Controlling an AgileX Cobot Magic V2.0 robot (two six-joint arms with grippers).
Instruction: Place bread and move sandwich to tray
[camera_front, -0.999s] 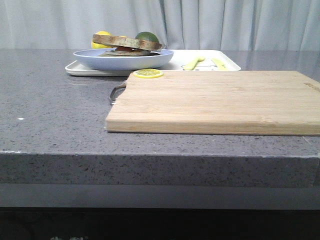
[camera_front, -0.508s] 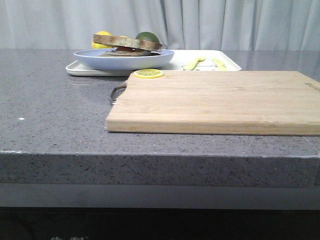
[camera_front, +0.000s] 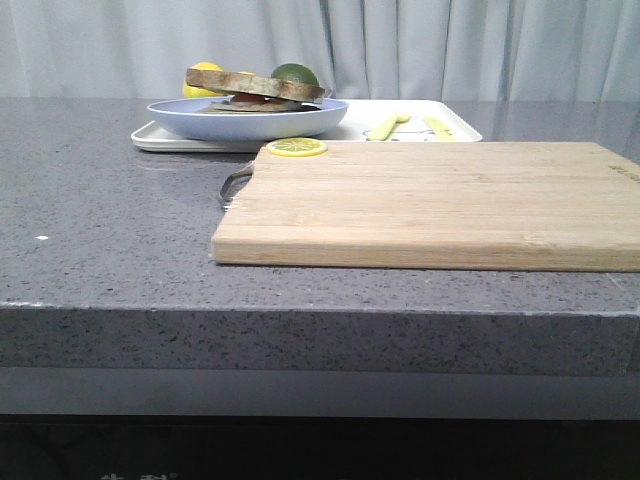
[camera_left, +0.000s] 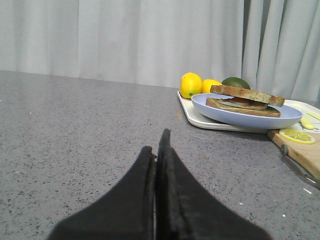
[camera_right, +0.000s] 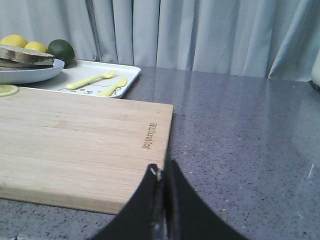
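The sandwich (camera_front: 255, 88), brown-crusted slices with filling between them, lies on the pale blue plate (camera_front: 300, 122), which rests on the left end of the white tray (camera_front: 455, 128) at the back of the table. It also shows in the left wrist view (camera_left: 246, 97) and at the edge of the right wrist view (camera_right: 25, 55). The top slice of bread (camera_left: 247, 93) lies on the sandwich. My left gripper (camera_left: 157, 145) is shut and empty over bare counter, well short of the plate. My right gripper (camera_right: 162, 170) is shut and empty over the cutting board's near right corner. Neither gripper shows in the front view.
A wooden cutting board (camera_front: 440, 200) lies in the middle with a lemon slice (camera_front: 295, 147) on its far left corner. Two yellow lemons (camera_left: 191, 85) and a green fruit (camera_left: 236, 82) stand behind the plate. A yellow fork (camera_right: 92, 79) and spoon (camera_right: 114, 86) lie on the tray.
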